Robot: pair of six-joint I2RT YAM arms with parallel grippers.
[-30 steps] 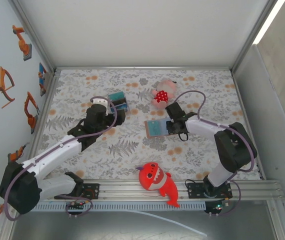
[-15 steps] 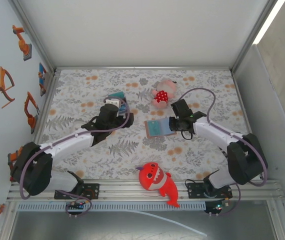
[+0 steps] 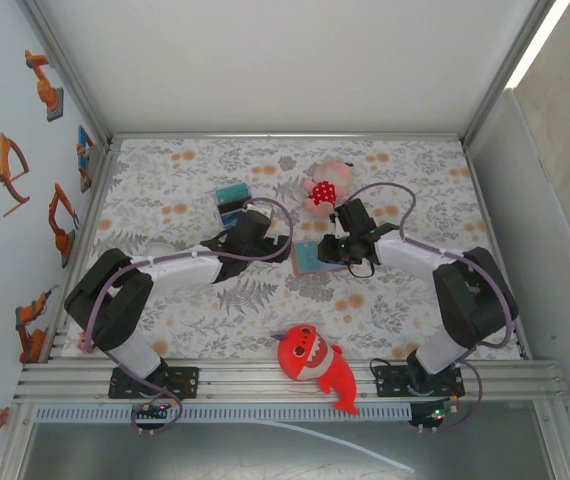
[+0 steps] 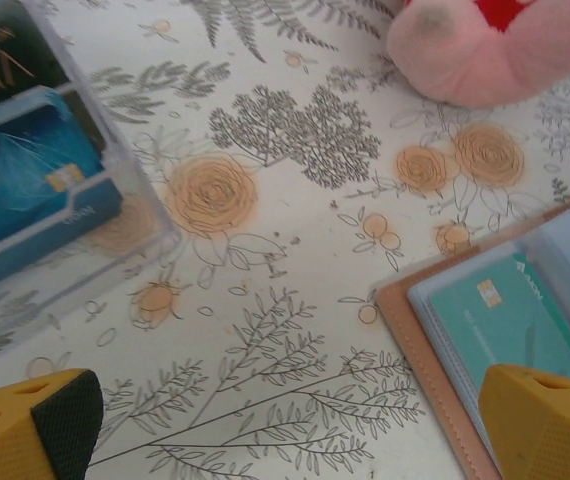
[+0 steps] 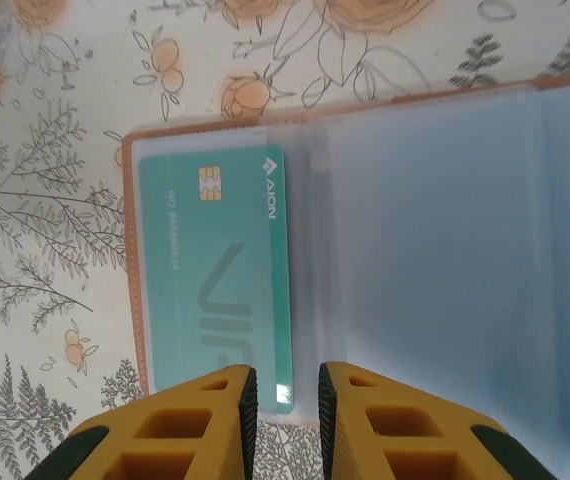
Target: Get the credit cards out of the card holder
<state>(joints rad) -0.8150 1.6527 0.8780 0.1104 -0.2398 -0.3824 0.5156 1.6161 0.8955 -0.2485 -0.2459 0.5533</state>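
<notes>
Where the card holder (image 5: 385, 98) lies: open and flat on the floral counter (image 3: 415, 180), about mid-counter, between the tips of the two arms; tan rim, blue-grey clear sleeves inside
Teal credit card (image 5: 215, 290): tucked in the holder's left sleeve as the right wrist view shows it; chip near its top edge; not out of the holder
Right end effector (image 5: 285, 400): over the holder's near edge, close to the fold; fingers drawn close with a slim gap; the card's lower corner shows in that gap; cannot tell whether anything is pinched
Left end effector (image 4: 290, 425): spread wide and empty; over bare counter, just beside the holder's tan edge
Clear card box (image 4: 35, 190): off to the left in the left wrist view, apart from the holder; a blue card and a dark one marked VIP inside
Pink plush (image 3: 323, 185): just beyond the holder
Red shark plush (image 3: 313, 362): at the counter's near edge, between the arm bases
</notes>
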